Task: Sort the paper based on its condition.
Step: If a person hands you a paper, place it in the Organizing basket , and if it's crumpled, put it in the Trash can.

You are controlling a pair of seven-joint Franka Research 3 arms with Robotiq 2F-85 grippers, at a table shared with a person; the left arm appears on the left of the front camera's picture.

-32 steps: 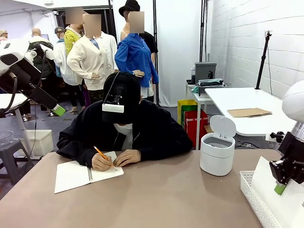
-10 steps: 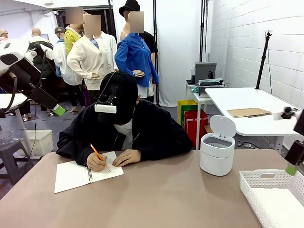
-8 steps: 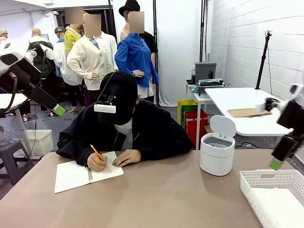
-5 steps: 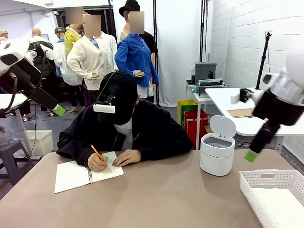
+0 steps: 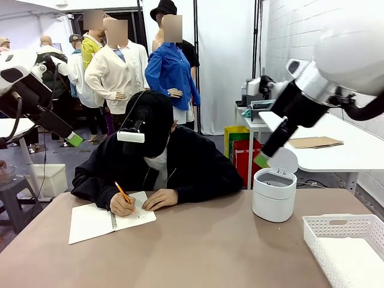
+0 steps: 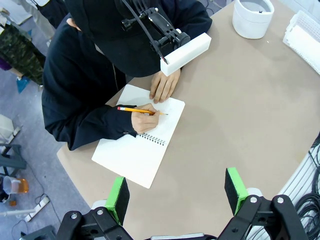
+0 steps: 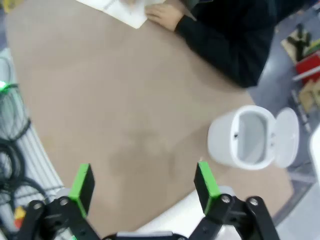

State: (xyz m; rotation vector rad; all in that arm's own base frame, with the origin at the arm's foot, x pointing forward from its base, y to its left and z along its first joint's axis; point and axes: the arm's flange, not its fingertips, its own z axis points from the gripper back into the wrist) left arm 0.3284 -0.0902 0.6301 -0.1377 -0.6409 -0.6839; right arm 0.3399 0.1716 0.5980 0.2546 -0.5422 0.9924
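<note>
left gripper point(image 6: 176, 193) hangs wide open and empty above the brown table point(image 6: 240, 110). person in black point(image 6: 75, 85) leans over a spiral notebook point(image 6: 131, 152), orange pencil point(image 6: 134, 109) in the writing hand point(image 6: 145, 119), other hand point(image 6: 164, 86) resting on the page. white bin point(image 6: 253, 17) sits further off.

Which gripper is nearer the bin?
The right gripper: open, it hangs close by the white bin with its lid up. The left gripper is away at the far left.
</note>
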